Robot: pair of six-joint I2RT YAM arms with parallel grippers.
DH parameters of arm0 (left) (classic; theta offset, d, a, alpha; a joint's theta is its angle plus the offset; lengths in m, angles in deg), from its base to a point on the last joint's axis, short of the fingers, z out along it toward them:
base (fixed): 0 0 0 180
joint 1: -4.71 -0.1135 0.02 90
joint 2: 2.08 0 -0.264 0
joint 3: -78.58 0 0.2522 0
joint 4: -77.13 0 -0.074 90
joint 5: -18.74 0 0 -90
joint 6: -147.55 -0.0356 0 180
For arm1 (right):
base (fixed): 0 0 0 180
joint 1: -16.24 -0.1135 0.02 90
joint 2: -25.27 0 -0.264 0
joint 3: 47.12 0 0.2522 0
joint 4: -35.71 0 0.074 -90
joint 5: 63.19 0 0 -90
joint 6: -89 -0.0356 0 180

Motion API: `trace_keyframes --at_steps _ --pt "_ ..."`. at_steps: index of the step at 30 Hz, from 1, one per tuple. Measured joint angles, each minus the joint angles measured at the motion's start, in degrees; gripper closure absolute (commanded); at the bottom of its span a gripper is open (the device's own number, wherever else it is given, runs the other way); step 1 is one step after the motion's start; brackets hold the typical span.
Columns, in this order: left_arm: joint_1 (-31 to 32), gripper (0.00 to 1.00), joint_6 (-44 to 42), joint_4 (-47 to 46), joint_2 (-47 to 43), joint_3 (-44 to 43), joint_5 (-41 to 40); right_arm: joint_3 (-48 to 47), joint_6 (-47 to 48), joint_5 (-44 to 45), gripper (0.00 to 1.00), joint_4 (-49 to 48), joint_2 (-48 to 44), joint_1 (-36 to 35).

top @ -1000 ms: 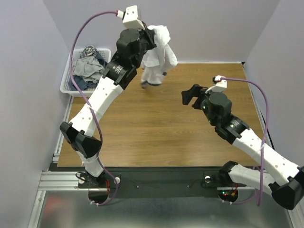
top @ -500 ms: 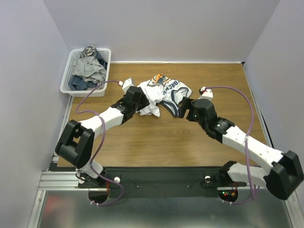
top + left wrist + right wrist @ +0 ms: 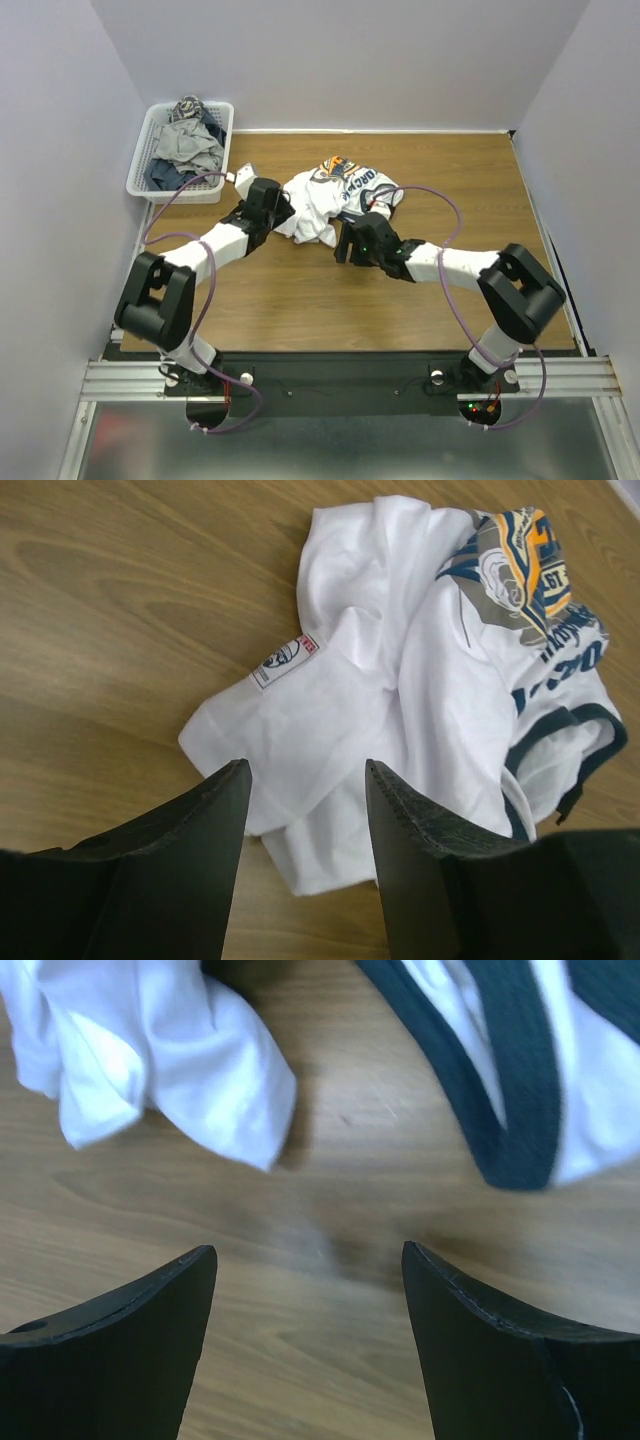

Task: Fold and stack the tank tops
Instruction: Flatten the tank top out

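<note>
Your left gripper [image 3: 305, 780] is open. Its two black fingers [image 3: 200, 850] are spread with nothing between them, low over the near edge of a crumpled white cotton tank top [image 3: 400, 680] with navy trim and an orange-and-black chest print. Your right gripper [image 3: 308, 1260] is also open and empty, over the bare brown wooden table [image 3: 330, 1360], just short of the shirt's navy trim. The shirt lies bunched, print up, between both grippers. A white plastic mesh basket [image 3: 140, 190] of grey and dark clothes sits at the far left corner.
</note>
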Motion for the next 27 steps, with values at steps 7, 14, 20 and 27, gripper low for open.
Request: trace_keyframes --at_steps 7,14,20,27 --pt "-2.0 0.39 -2.6 0.7 10.4 -5.7 3.7 -7.0 -3.3 0.7 0.21 -5.8 8.5 0.0" --pt "-2.4 0.48 -3.1 1.4 12.5 -5.6 4.7 -11.5 -5.7 1.4 0.52 -10.1 16.6 0.0" --pt "-2.5 1.0 -3.5 0.7 13.3 -4.8 5.4 -10.4 -6.8 4.1 0.89 -11.3 16.5 0.0" --pt "-3.2 1.0 -3.6 0.2 13.3 -3.4 5.8 -4.3 -4.5 10.7 1.0 -7.7 3.7 0.7"
